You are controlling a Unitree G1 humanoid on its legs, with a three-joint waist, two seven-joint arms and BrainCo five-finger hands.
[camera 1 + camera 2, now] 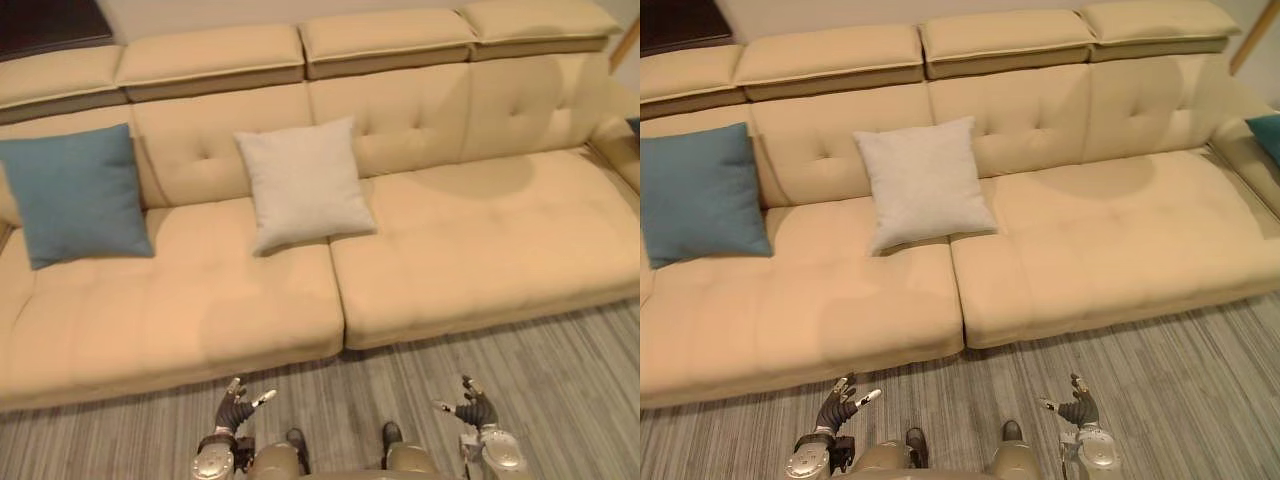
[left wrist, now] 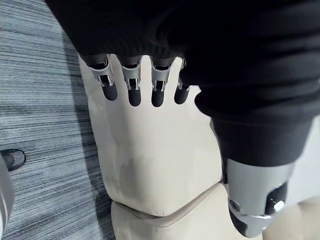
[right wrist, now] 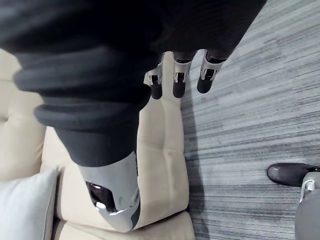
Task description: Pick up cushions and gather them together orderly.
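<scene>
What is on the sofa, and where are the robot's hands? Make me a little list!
sofa: long, beige
blue cushion: against the backrest, left end
white cushion: against the backrest, middle, apart from blue
teal cushion: far right edge, mostly cut off
left hand: open, empty, above the floor
right hand: open, empty, above the floor

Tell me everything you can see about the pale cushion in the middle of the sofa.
The pale grey cushion is square and plump, with pointed corners and plain, woven-looking fabric. It stands tilted back against the sofa's tufted backrest. Its lower edge rests on the seat, across the seam between two seat sections and mostly on the robot's left one. It stands apart from the blue cushion farther to the robot's left.
</scene>
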